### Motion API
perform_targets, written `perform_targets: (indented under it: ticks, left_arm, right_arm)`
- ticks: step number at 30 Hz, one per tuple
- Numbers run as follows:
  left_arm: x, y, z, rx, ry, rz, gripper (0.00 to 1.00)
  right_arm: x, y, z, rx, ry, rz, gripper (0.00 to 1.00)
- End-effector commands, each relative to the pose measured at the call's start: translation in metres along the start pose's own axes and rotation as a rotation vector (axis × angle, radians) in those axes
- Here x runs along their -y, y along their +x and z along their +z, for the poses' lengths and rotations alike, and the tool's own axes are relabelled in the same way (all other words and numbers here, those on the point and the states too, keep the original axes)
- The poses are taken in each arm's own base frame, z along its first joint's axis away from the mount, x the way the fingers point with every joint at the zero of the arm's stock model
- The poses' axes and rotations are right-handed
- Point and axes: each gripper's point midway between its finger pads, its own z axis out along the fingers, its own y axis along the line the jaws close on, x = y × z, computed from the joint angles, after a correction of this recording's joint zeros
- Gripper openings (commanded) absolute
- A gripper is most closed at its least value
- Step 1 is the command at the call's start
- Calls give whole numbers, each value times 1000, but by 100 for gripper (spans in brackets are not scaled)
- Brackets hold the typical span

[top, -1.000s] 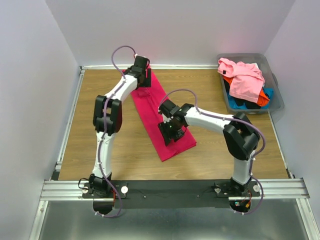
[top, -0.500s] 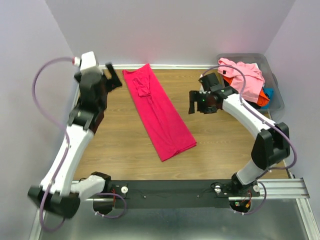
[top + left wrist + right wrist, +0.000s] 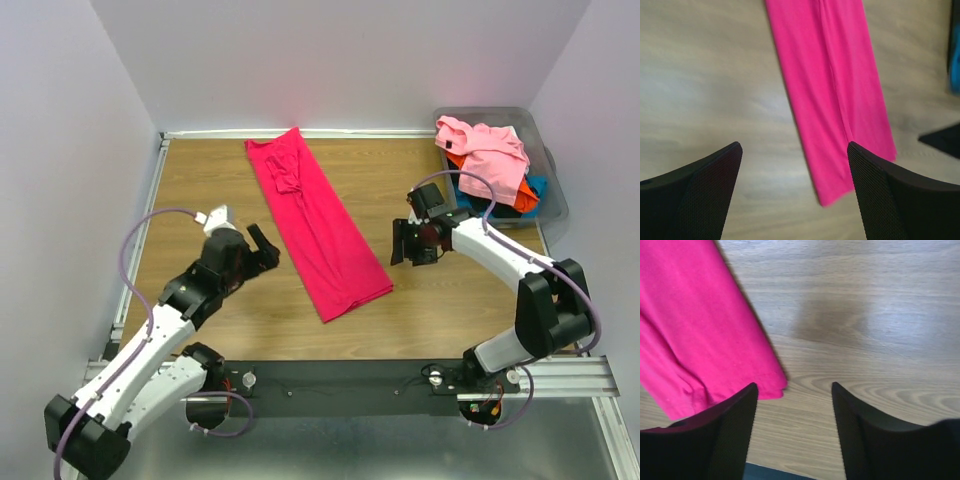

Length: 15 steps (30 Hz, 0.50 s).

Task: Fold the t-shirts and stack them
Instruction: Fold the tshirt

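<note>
Crimson t-shirt (image 3: 318,235) laid flat as narrow strip, ready for end-to-end folding; flanked by left claw (image 3: 262,250) and right claw (image 3: 410,250), both spread (empty)

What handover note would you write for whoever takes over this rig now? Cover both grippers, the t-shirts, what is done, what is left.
Left gripper: open, empty, beside the crimson t-shirt.
Right gripper: open, empty, on its other side.
Crimson t-shirt: a long narrow strip on the table.
Done: lengthwise folds.
To do: fold it short; fold and stack the shirts heaped in the grey bin.
</note>
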Motion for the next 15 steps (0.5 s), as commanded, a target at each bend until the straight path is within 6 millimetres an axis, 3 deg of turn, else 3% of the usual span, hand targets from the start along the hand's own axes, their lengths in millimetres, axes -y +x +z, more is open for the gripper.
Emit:
perform_targets:
  ticks: [1, 3, 9, 15]
  left_arm:
    - [16, 63, -3, -195, 24, -186, 93]
    - [23, 91, -2, -270, 2, -191, 92]
    - [35, 147, 8, -432, -79, -136, 88]
    - [45, 188, 8, -533, -106, -93, 84]
  right_arm:
    - [-16, -1, 14, -11, -89, 32, 65]
    - [-15, 5, 22, -36, -91, 42, 62]
    - [-24, 18, 35, -103, -121, 29, 58]
    - [-25, 36, 47, -152, -92, -24, 55]
